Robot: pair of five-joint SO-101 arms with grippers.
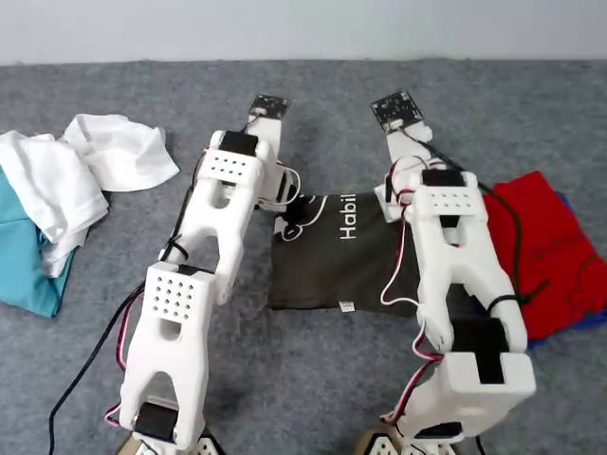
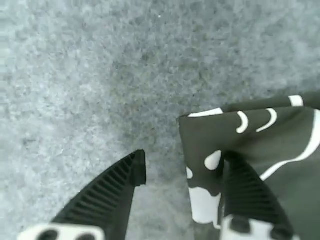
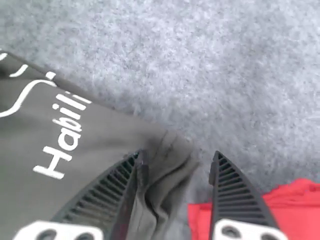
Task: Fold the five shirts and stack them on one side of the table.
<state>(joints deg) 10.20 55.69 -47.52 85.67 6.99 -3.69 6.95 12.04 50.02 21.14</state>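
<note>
From above, the dark shirt (image 1: 332, 256) lay flat on the grey table cover (image 1: 313, 379) between the two arms, already down to a rough rectangle. Both arms were stretched out to its far edge, one at each corner. That looked to me like the set-up for lifting the edge and drawing it over in another fold. Close to the dark shirt's right side was the red shirt (image 1: 545, 246), folded, with a blue cloth (image 1: 580, 322) showing under it, so I took that side for the stack. Well off from its left side sat a crumpled white shirt (image 1: 85, 166) and a teal shirt (image 1: 24, 270), evidently waiting their turn.

From the left wrist, the left gripper (image 2: 186, 162) stood partly open and held nothing. One finger was over the dark shirt (image 2: 280, 145) just inside its corner, the other over bare cover beside it. Closing there would pinch that corner.

From the right wrist, the right gripper (image 3: 179, 159) was also parted and empty. It straddled the rumpled opposite corner of the dark shirt (image 3: 75, 140), with the bunched cloth sitting between its fingers. The red shirt (image 3: 280, 205) lay just beside that corner.
</note>
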